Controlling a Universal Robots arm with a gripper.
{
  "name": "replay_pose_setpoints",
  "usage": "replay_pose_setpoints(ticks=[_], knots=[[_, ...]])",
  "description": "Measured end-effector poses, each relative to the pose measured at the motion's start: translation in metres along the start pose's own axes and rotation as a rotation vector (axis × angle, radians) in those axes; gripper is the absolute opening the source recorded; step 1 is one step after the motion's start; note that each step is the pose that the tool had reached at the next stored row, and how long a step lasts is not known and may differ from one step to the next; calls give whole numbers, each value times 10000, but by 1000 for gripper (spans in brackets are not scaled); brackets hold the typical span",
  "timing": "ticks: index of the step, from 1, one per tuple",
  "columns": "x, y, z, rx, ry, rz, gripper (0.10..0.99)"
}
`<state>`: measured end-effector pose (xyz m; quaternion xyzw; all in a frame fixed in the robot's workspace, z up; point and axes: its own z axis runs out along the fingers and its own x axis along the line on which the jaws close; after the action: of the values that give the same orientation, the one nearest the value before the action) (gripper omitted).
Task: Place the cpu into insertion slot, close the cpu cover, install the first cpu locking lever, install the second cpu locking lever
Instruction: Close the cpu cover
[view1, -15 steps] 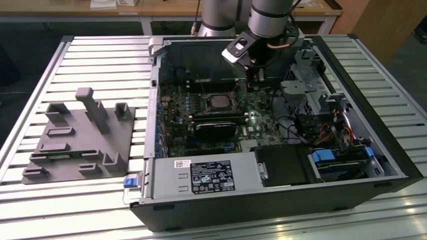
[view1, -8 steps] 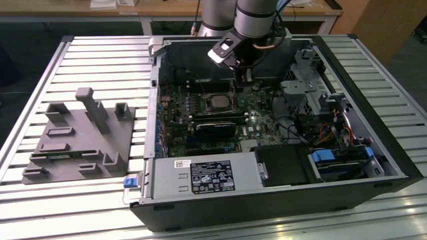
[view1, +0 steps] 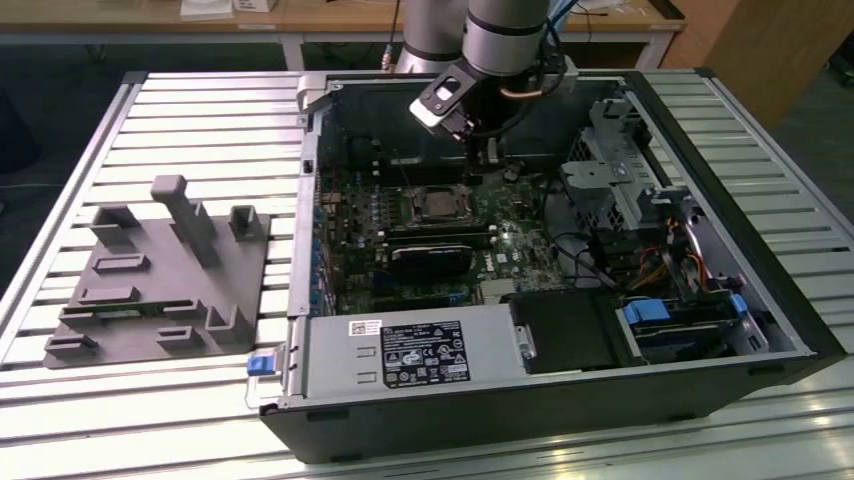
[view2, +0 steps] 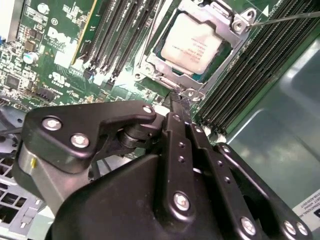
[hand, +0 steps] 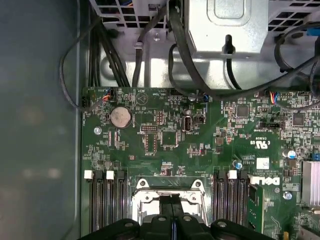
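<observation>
Fingers: you had the fingers (view2: 175, 131) drawn narrow, tips almost together, with nothing visibly gripped between them.
Reach: they were lowered inside the open computer case (view1: 787, 330) that sat on the counter (view1: 200, 120), with the tips at the near edge of the insertion slot (hand: 169, 194). I could not tell whether they touched it.
Cpu: the cpu (view2: 194, 42) sat in the slot just ahead of the fingertips, its pale metal top showing.
Cpu cover: the cpu cover (view2: 222, 59) lay flat around the chip, framing it.
Lever: a thin wire locking lever (view2: 285, 19) ran out from the cover's far corner, beyond the chip from the fingers. I could not tell whether it was latched.
Step in hand: by my judgement, this was lever work at the near edge, with seating and covering done.
Doing it well: you needed to bear on the lever wire alone, keep the tips narrow and low, and stay off the chip's top and the memory slots (view2: 125, 35) to either side of the fingers.
</observation>
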<state>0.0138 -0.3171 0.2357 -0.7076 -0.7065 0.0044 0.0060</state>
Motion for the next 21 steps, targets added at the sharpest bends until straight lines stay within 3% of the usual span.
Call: replay_pose_setpoints(ticks=[7,15,21], knots=[[-23,-195,28,-18,56,-2,106],[-80,-373,130,-20,128,-2,106],[-82,-415,156,-18,141,-4,106]])
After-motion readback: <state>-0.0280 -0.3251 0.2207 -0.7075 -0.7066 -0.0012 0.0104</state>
